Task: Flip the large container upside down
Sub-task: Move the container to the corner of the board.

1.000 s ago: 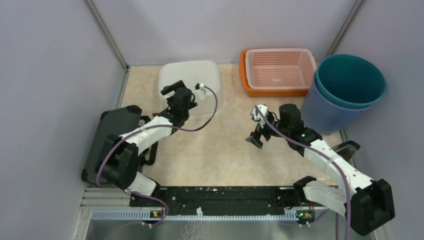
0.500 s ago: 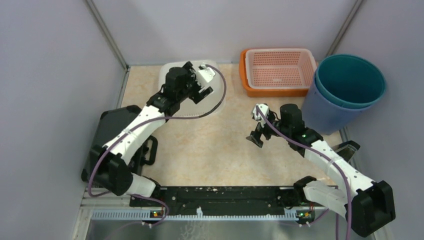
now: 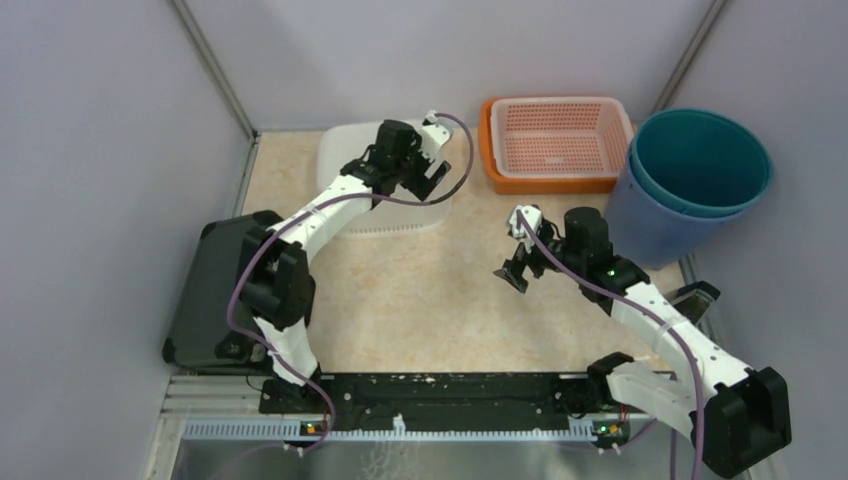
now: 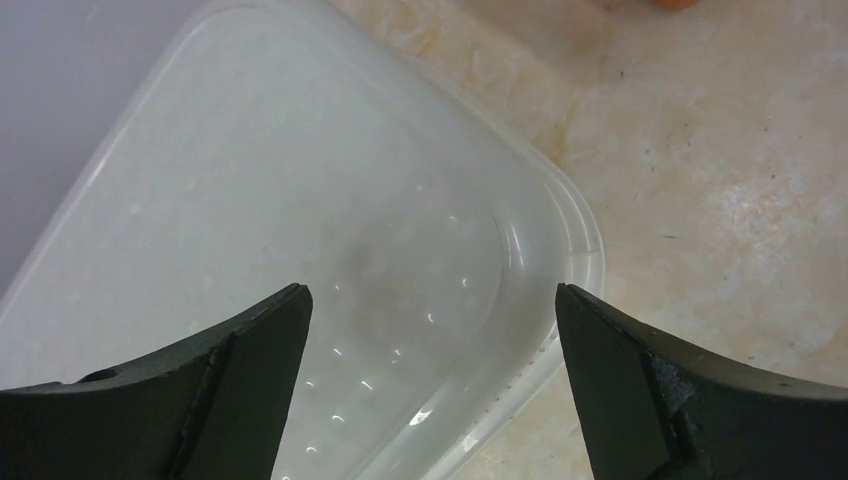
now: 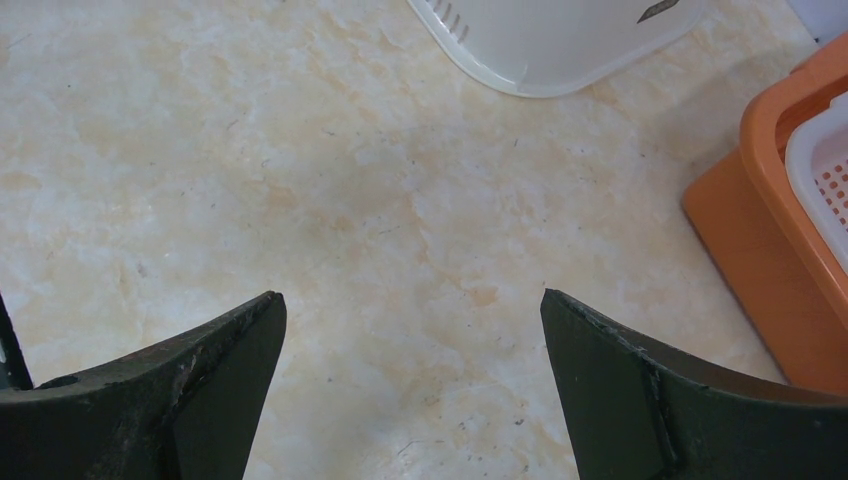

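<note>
The large container (image 3: 352,152) is a white translucent plastic tub at the back of the table, left of centre. My left gripper (image 3: 424,172) hovers above its right end, open, with nothing between the fingers. In the left wrist view the tub (image 4: 300,190) fills the frame under the open left gripper (image 4: 430,295), and its rounded corner and flanged rim lie toward the lower right. My right gripper (image 3: 514,270) hangs open over bare table at centre right, apart from the tub. The right wrist view shows the open right gripper (image 5: 410,300) and a corner of the tub (image 5: 560,40) at the top edge.
An orange tray holding a pink mesh basket (image 3: 555,140) stands right of the tub, its orange side (image 5: 790,220) also in the right wrist view. A blue bucket with a teal one nested inside (image 3: 690,185) stands at the far right. A black case (image 3: 205,290) lies along the left wall.
My left arm has reached away from its base and to the right, carrying the open gripper from the tub's near left edge over its right end. The right arm barely moved.
</note>
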`<state>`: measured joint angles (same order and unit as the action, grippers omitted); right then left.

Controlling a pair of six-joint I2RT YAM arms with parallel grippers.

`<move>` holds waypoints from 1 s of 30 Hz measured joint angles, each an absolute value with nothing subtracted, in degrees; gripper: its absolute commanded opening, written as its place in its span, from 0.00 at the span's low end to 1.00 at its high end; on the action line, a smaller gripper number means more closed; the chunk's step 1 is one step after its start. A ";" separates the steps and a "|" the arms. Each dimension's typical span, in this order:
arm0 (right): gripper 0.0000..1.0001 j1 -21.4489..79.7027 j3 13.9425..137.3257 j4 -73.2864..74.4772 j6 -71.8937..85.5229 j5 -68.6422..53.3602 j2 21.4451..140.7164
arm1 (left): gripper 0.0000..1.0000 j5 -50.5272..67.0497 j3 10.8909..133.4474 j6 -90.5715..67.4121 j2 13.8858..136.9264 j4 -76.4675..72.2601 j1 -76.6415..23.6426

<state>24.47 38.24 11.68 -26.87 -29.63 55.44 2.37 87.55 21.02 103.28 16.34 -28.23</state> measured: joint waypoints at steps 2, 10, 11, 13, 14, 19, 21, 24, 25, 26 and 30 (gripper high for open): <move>0.99 24.47 38.24 11.68 -26.87 -29.63 55.44 | 0.99 0.84 87.55 20.64 104.20 17.06 -28.67; 0.99 24.47 38.09 11.51 -26.89 -29.67 55.09 | 0.99 -11.29 85.34 21.82 105.56 14.70 -32.47; 0.99 24.47 37.87 11.33 -26.92 -29.76 54.94 | 0.99 -12.53 84.53 22.26 105.56 14.00 -32.69; 0.99 24.47 37.56 11.25 -26.89 -29.95 54.76 | 0.99 -15.53 81.58 23.77 105.49 11.62 -32.84; 0.99 24.47 37.45 11.20 -26.89 -30.04 54.74 | 0.99 -16.93 80.25 24.71 105.34 9.78 -32.84; 0.99 24.47 37.08 11.03 -26.89 -30.13 54.74 | 0.99 -21.58 74.87 27.77 102.63 6.39 -31.77; 0.99 24.47 37.08 10.98 -26.89 -30.22 54.74 | 0.99 -22.41 73.95 28.56 101.89 6.42 -30.79; 0.99 24.47 37.06 10.90 -26.89 -30.33 54.74 | 0.99 -23.44 72.69 29.82 100.92 6.33 -28.97; 0.99 24.47 37.06 10.87 -26.89 -30.37 54.74 | 0.99 -23.81 72.14 30.37 100.49 6.28 -28.53; 0.99 24.47 37.06 10.87 -26.89 -30.46 54.74 | 0.99 -24.10 71.33 31.27 99.83 5.98 -28.10; 0.99 24.47 37.06 10.79 -26.89 -30.72 54.74 | 0.99 -24.58 70.00 34.24 98.41 5.10 -27.42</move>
